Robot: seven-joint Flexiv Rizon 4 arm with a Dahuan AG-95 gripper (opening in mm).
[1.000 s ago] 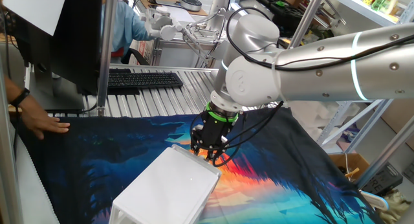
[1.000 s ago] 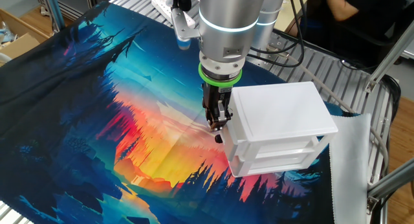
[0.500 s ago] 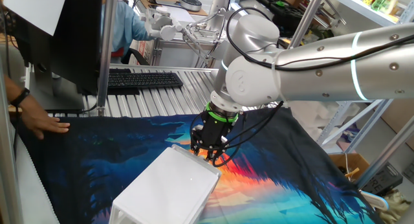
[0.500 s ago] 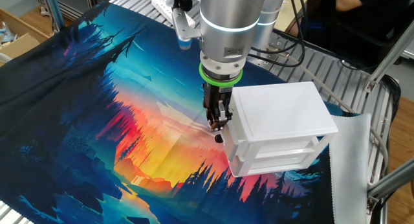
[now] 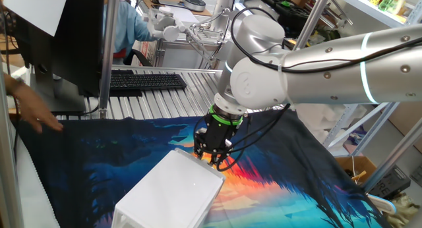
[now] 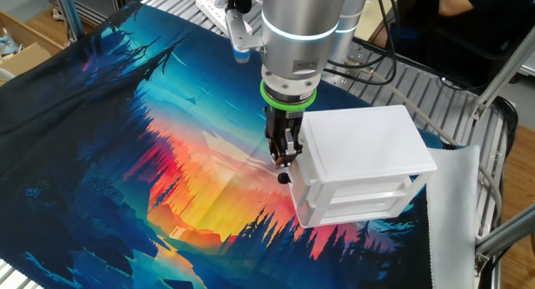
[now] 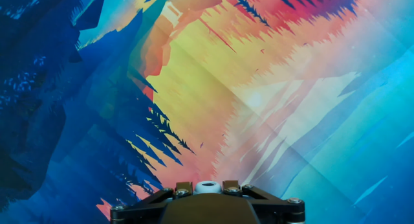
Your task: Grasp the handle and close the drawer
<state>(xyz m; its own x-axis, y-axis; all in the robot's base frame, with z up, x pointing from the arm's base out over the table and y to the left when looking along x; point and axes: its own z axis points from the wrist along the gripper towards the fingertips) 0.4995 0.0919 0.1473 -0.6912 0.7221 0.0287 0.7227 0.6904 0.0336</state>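
At the bottom edge of the hand view, the tool [image 7: 207, 185] is pointing straight down, and its two fingers [image 7: 183, 186] are closing on a small black handle [image 7: 207, 188], so it is looking like a grip on the handle. Under it, a colourful cloth [image 7: 194, 88] with a sunset forest print is covering the counter [image 5: 165, 101]. From the other fixed view, the tool is standing just beside the front face of a white cabinet [image 6: 359, 139]. The drawer [image 6: 355, 191] is sitting inside this cabinet at the upper level, and it is looking pushed in, or nearly so. Behind the cloth, a black keyboard [image 5: 146, 82] is lying on the bare metal slats. At the far left edge, a person's hand [image 5: 36, 116] is reaching over the cloth.
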